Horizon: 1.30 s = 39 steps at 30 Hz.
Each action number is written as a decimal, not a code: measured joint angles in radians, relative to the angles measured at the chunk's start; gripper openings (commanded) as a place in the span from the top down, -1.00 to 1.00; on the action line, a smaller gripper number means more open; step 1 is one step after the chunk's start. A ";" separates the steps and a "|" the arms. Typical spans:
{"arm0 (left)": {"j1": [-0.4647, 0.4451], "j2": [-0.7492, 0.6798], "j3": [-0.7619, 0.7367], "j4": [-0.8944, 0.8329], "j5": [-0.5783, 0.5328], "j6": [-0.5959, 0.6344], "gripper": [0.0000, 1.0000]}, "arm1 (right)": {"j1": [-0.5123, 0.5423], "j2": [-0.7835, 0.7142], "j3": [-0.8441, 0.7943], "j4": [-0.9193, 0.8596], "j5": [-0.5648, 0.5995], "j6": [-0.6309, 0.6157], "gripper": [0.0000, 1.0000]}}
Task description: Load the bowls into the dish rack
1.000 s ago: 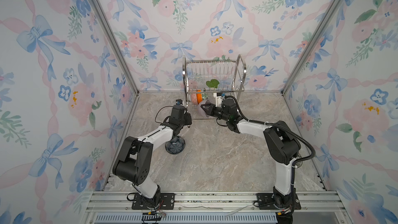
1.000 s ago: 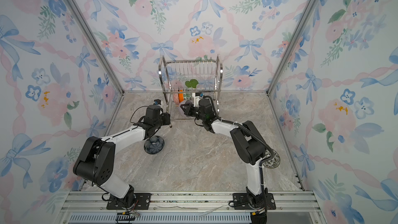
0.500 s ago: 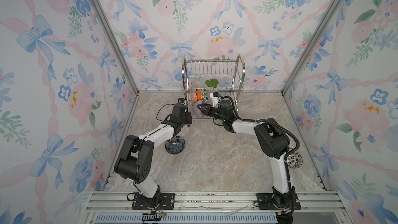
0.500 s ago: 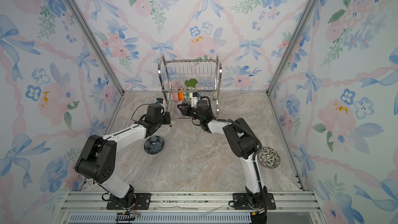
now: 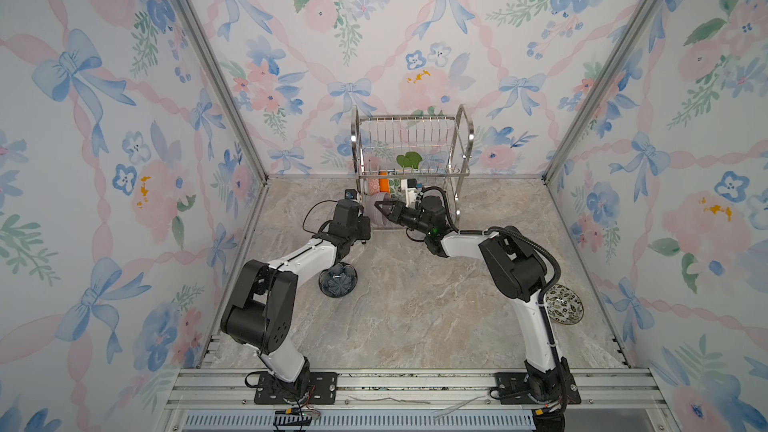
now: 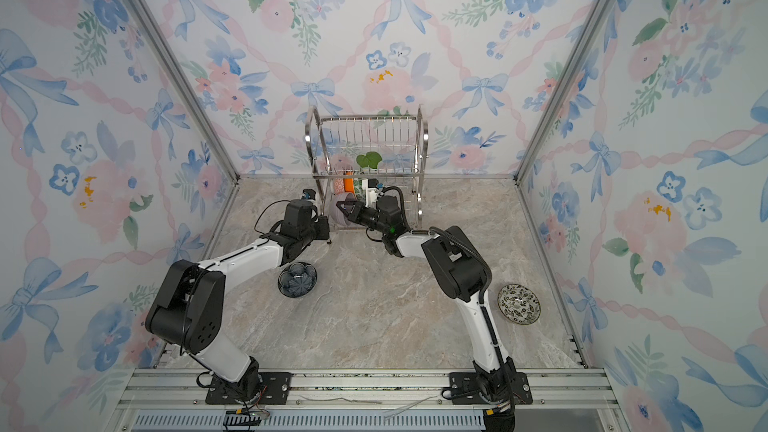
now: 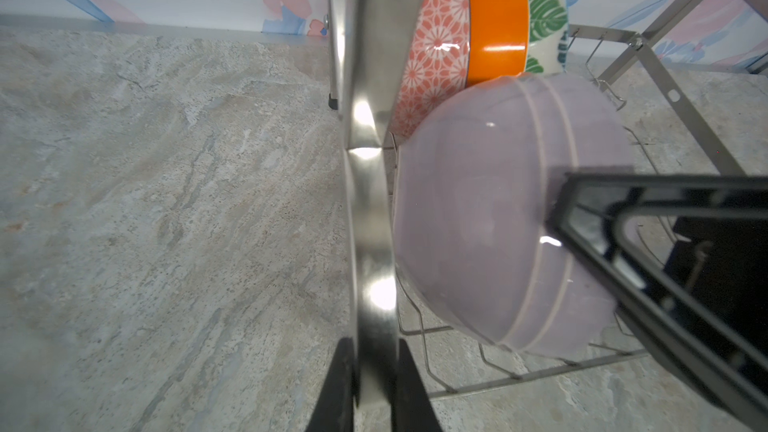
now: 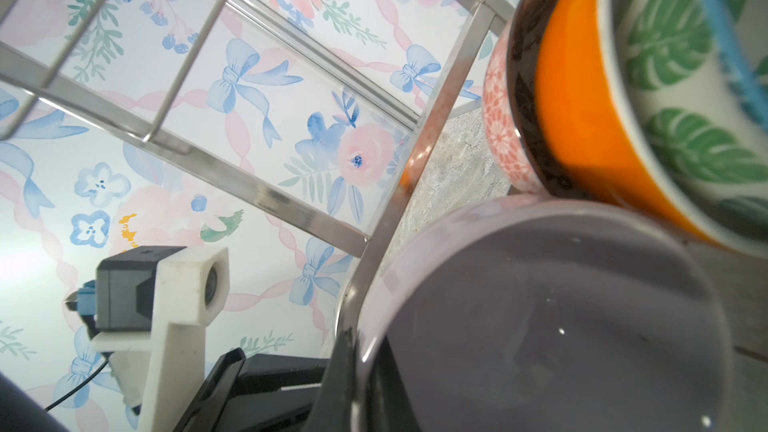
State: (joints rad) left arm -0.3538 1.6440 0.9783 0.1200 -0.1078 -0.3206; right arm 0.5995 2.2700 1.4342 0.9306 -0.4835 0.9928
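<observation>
The dish rack (image 5: 409, 126) (image 6: 365, 130) stands at the back wall. My left gripper (image 7: 376, 367) (image 5: 362, 224) is shut on the rack's steel side frame (image 7: 370, 201). My right gripper (image 8: 361, 367) (image 5: 380, 206) is shut on the rim of the lilac bowl (image 8: 540, 326) (image 7: 478, 222) (image 6: 338, 211), held on edge at the lower tier's front left. Behind it stand the pink-patterned bowl (image 7: 432, 56), the orange bowl (image 7: 494, 27) (image 8: 582, 118) and the green leaf-print bowl (image 8: 685, 76). The dark blue bowl (image 5: 337, 280) (image 6: 297, 279) and the black-and-white floral bowl (image 5: 564, 307) (image 6: 518, 303) lie on the table.
The dark blue bowl sits under my left forearm. The floral bowl lies by the right wall, beside my right arm's elbow. Patterned walls close in three sides of the marble-look table (image 5: 415, 305). A metal rail (image 5: 374, 384) runs along the front edge.
My left gripper has closed on the rack's side frame. My right gripper has carried the lilac bowl a little to the left, deeper into the lower tier.
</observation>
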 measured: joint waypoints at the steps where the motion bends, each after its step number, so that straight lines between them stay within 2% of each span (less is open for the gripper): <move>1: 0.000 0.000 0.000 0.000 0.000 0.000 0.94 | -0.002 0.005 0.000 0.012 -0.007 0.003 1.00; 10: 0.000 0.000 0.000 0.000 0.000 0.000 0.94 | -0.037 0.045 0.003 0.119 -0.073 0.079 1.00; 20: 0.000 0.000 0.002 -0.003 -0.001 0.003 0.94 | -0.053 0.044 -0.045 0.181 -0.094 0.084 1.00; 30: 0.000 0.000 0.002 -0.004 -0.001 0.003 0.93 | -0.069 0.030 -0.060 0.160 -0.131 0.061 1.00; 39: 0.000 0.000 0.002 -0.004 -0.001 0.003 0.88 | -0.079 -0.008 -0.084 0.085 -0.153 -0.011 0.96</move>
State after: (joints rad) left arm -0.3538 1.6440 0.9806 0.1162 -0.1085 -0.3172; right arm 0.5205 2.2620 1.3502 1.0157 -0.6365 0.9821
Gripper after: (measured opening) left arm 0.133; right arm 0.090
